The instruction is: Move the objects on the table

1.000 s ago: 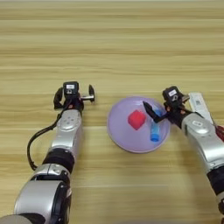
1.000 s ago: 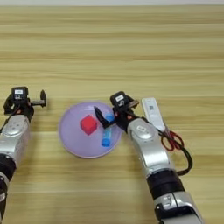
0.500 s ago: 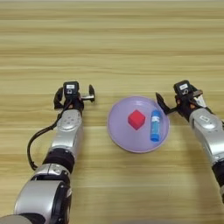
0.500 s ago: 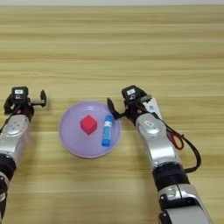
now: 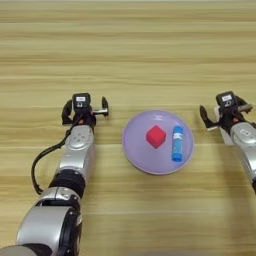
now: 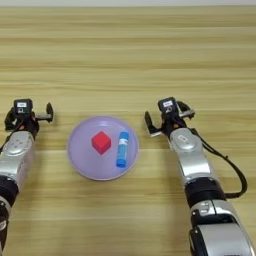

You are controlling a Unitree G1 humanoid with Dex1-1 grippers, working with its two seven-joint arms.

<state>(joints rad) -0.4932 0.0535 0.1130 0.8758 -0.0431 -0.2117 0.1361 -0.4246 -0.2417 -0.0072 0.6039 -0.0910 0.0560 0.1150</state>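
Glue stick (image 6: 121, 149) lies long axis top-to-bottom beside red cube (image 6: 101, 142) on plate (image 6: 80, 160), frame centre. Right hand (image 6: 164, 116), open and empty, sits nearer; left hand (image 5: 85, 107) open, idle.

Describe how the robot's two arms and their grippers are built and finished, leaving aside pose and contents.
Both arms have smooth silver-grey shells with black joint sections. Each ends in a black gripper: the left gripper and right gripper both carry a small white label on top of the wrist block. A black cable loops beside the left arm, and another black cable runs along the right arm.
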